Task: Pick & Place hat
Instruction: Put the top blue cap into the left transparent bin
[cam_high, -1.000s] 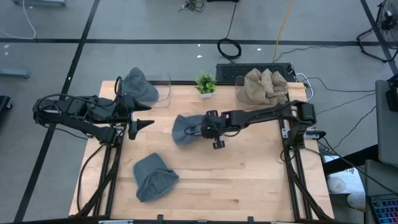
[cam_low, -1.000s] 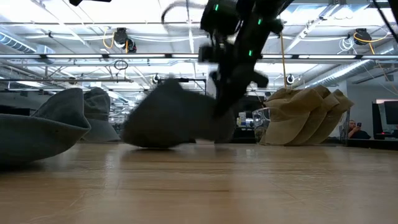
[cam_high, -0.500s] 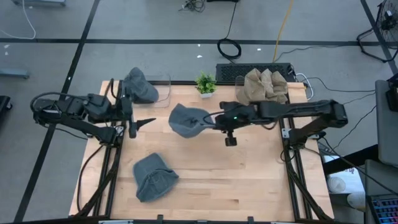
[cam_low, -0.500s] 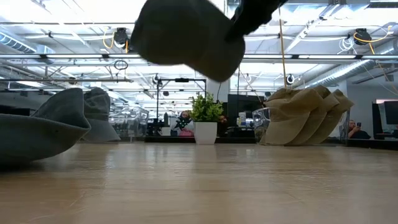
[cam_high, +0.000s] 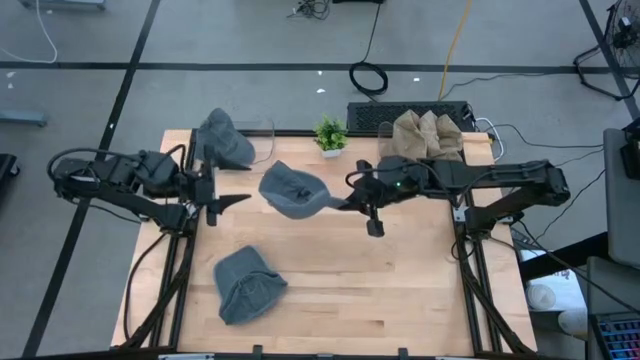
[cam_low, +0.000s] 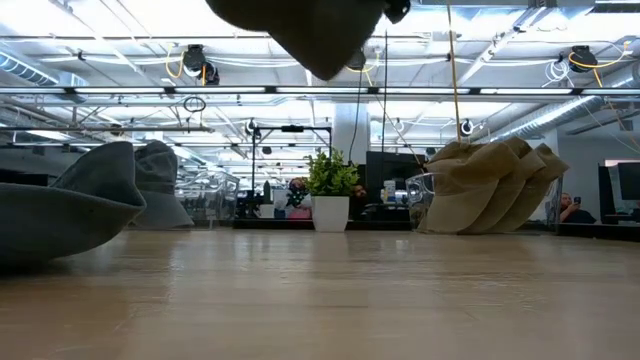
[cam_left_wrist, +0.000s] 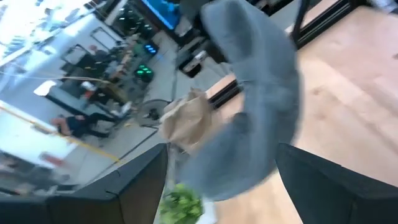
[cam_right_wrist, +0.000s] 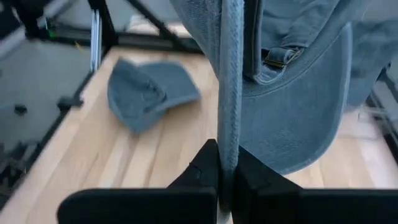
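Right now I have the right gripper (cam_high: 345, 203) pinched shut on the brim of a grey-blue hat (cam_high: 291, 189) — in the right wrist view the fabric edge (cam_right_wrist: 229, 93) runs straight down between the two closed fingers (cam_right_wrist: 205, 168), and the hat's crown and strap buckle hang beyond them. From above, the hat hangs over the far middle of the table (cam_high: 400, 290), just near of the small potted plant (cam_high: 330, 134) on the far edge; the low view shows it clear of the wood, only its underside (cam_low: 300, 25) showing at the top of that picture, with the plant (cam_low: 331, 192) standing on the table behind it. My left gripper (cam_high: 228, 201) waits over the left side of the table, pointed toward the carried hat, and its fingers (cam_left_wrist: 134, 186) stand wide apart, holding nothing — through them I see the hat (cam_left_wrist: 255, 106) hanging in the air. A second grey hat (cam_high: 247, 284) lies flat on the near-left part of the table, well apart from both grippers. A third grey hat (cam_high: 224, 139) sits at the far-left corner, and a pile of tan hats (cam_high: 424, 139) sits at the far-right corner.
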